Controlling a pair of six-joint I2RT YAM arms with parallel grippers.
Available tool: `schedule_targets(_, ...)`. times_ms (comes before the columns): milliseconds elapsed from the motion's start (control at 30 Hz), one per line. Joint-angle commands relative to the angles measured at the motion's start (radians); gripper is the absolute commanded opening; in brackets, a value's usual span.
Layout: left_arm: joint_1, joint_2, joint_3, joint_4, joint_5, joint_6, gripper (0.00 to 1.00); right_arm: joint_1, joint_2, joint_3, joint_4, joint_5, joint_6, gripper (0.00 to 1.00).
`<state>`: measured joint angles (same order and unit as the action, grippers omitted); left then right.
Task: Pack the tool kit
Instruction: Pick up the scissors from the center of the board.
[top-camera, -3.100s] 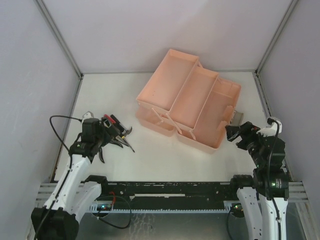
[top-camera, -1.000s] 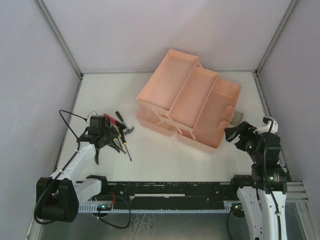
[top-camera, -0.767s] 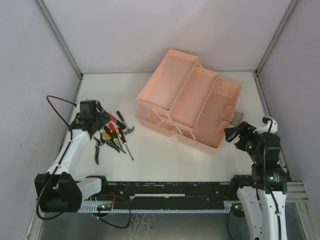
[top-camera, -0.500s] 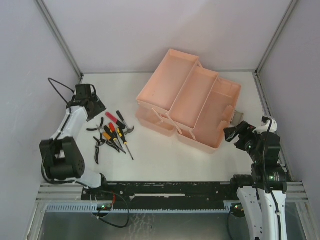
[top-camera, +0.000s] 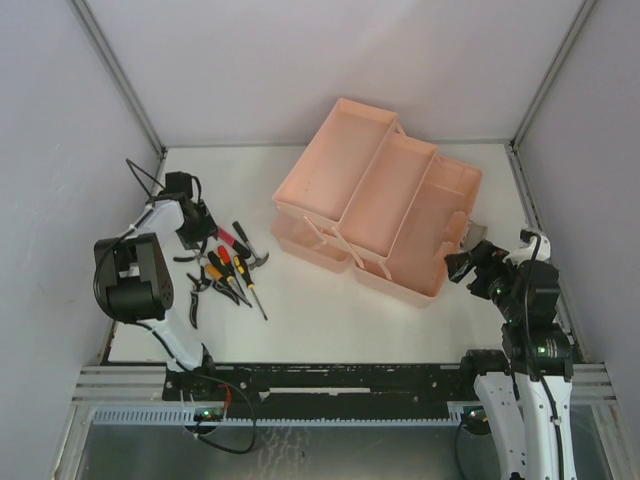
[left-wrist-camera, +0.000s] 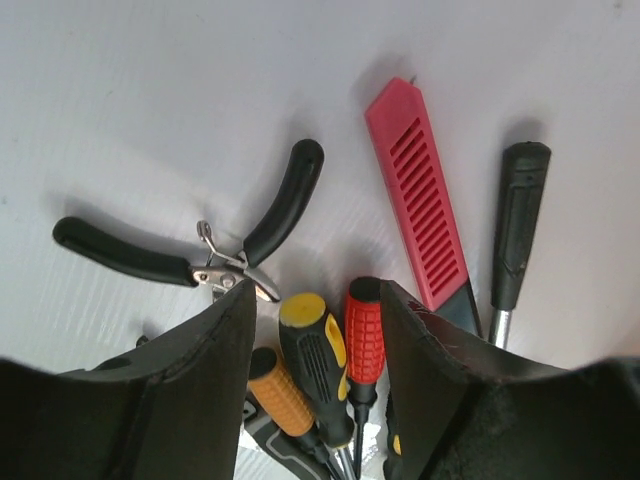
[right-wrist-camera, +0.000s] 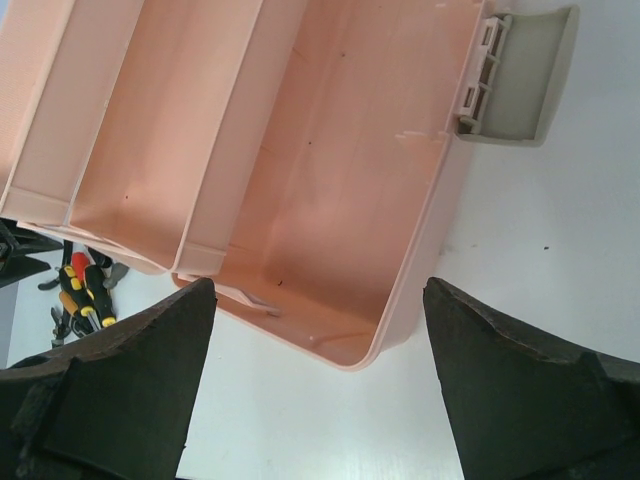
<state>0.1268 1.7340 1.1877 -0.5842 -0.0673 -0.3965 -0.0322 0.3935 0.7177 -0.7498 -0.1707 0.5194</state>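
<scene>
The salmon-pink toolbox (top-camera: 385, 200) stands open at the back right, its trays (right-wrist-camera: 330, 150) holding nothing. The tools lie in a pile (top-camera: 228, 268) at the left. My left gripper (top-camera: 201, 236) is down over that pile. Its jaws (left-wrist-camera: 315, 300) stand apart around the handles of a yellow-black screwdriver (left-wrist-camera: 318, 365), a red screwdriver (left-wrist-camera: 364, 335) and an orange-handled one (left-wrist-camera: 280, 398). The red handle lies against the right finger (left-wrist-camera: 440, 380). Black-handled pliers (left-wrist-camera: 190, 255) lie just beyond, and the hammer (top-camera: 255, 261) to the right. My right gripper (top-camera: 462, 266) hovers open (right-wrist-camera: 318, 290) at the toolbox's near right corner.
A red utility knife (left-wrist-camera: 420, 200) and a black handle (left-wrist-camera: 520, 220) lie beside the screwdrivers. A second pair of pliers (top-camera: 192, 300) lies nearer the front. The toolbox's grey latch (right-wrist-camera: 515, 75) sticks out on its right side. Walls close in at left, right and back.
The left arm swung out to the far left corner, then came back down onto the tool pile, and its jaws have narrowed. The right arm has hardly moved.
</scene>
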Motion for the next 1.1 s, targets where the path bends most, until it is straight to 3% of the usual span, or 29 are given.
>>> schedule_targets(0,0.005,0.046,0.078,0.018,-0.001,0.041,0.57,0.003,0.013,-0.003,0.056,-0.019,-0.022,0.85)
schedule_targets(600,0.018,0.169,0.148,0.020,-0.031,0.012,0.55,0.002,0.048,-0.003,0.072,-0.040,-0.027,0.85)
schedule_targets(1067,0.052,0.189,0.097,0.030,-0.038,-0.011,0.42,0.001,0.054,-0.004,0.066,-0.033,-0.031,0.85)
